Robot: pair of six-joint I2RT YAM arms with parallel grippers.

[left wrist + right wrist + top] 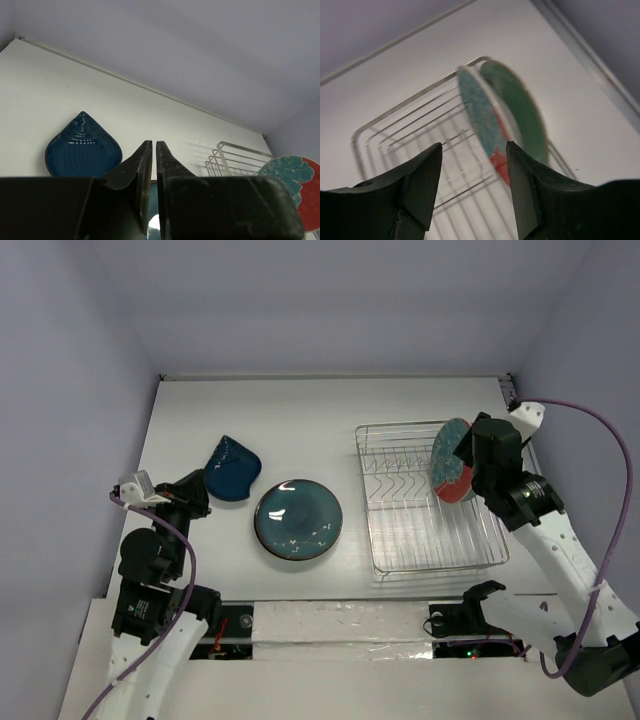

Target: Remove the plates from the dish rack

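Upright plate (450,458): stands on edge at the far right end of the dish rack (400,530), with a teal-patterned face and a red area low on it. The right wrist view is blurred there. It shows a blue-green disc (481,115) with a green rim close behind, and I cannot tell whether that is one plate or two.
Dish rack: silver wire, on the right half of the table (300,420); its other slots hold nothing.
Teal plate (298,521): lies flat on the table, left of the rack and apart from it.
Dark blue plate (232,470): wavy-edged, flat on the table, just up and left of the teal one.
Right gripper (474,147): over the rack's far right end beside the upright plate. Its jaws are wide apart and the plate's lower edge shows beyond the gap, not clamped.
Left gripper (153,145): low at the table's left, near the dark blue plate. Its jaws are together but for a thin slit and hold nothing.
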